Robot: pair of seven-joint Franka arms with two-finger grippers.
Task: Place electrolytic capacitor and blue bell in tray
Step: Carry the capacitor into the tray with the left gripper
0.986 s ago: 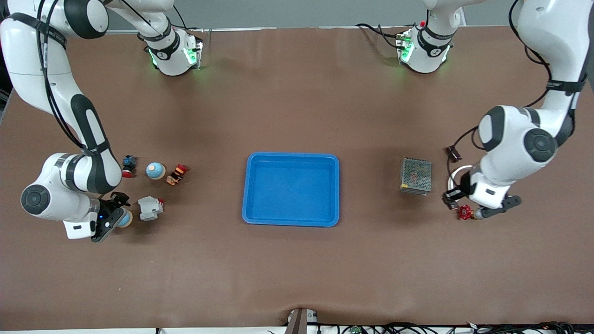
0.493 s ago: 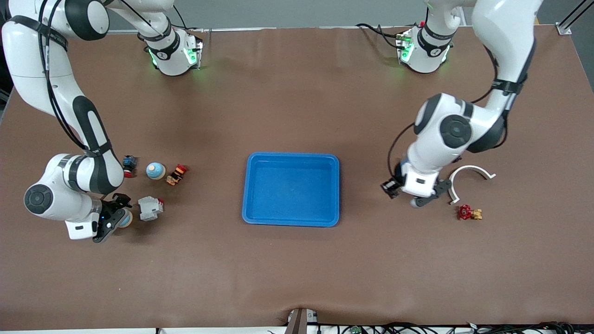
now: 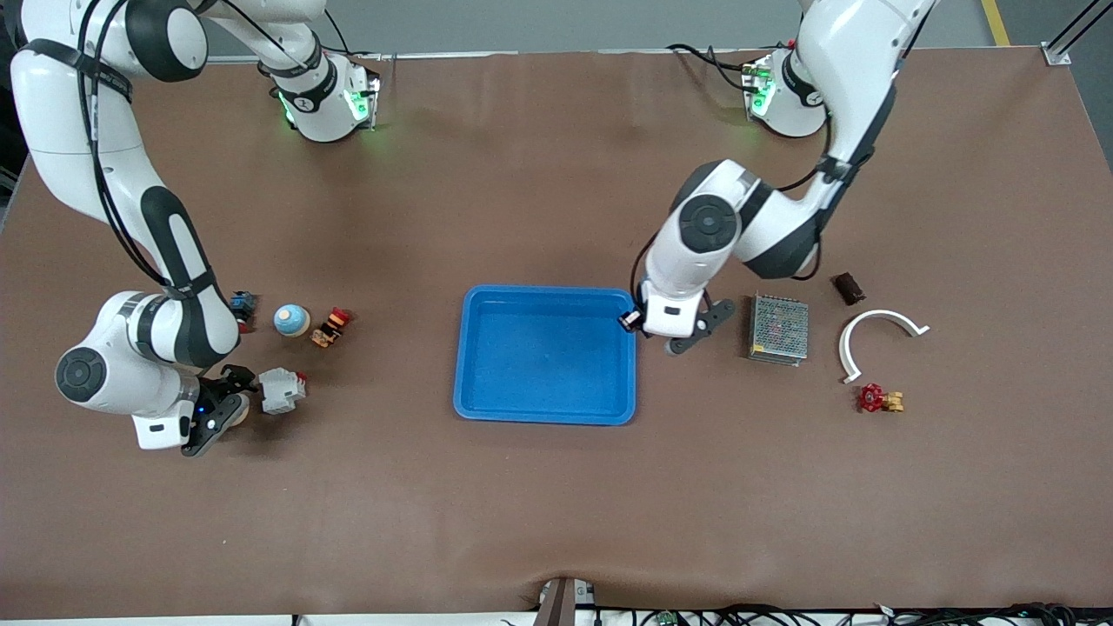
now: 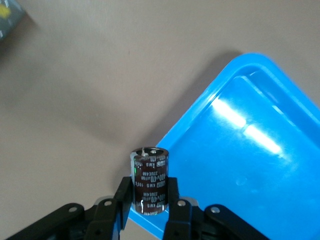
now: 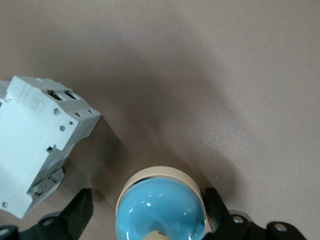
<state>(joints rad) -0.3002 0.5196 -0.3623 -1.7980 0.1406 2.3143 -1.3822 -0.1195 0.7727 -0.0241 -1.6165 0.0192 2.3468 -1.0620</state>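
Observation:
A dark brown electrolytic capacitor [image 4: 149,175] stands upright between the fingers of my left gripper [image 4: 149,194], which is shut on it. That gripper [image 3: 629,321] hangs over the rim of the bright-blue tray [image 3: 544,418] at the corner toward the left arm's end; the tray's [image 4: 250,165] floor is bare. The blue bell [image 5: 160,210], a glossy dome on a cream base, sits on the table. My right gripper [image 5: 147,212] is open around it, one finger on each side. In the front view this gripper [image 3: 228,409] hides most of that bell. A second blue bell [image 3: 291,320] stands farther from the camera.
A white circuit breaker [image 3: 281,389] lies right beside the right gripper. A red and orange part [image 3: 330,327] and a blue and red part [image 3: 241,309] flank the second bell. A grey mesh box [image 3: 779,329], white curved piece [image 3: 874,335], red valve [image 3: 876,399] and dark block [image 3: 848,288] lie toward the left arm's end.
My left arm has swung from beside the red valve, over the mesh box, to the tray's rim, carrying the capacitor. My right gripper has stayed round the bell.

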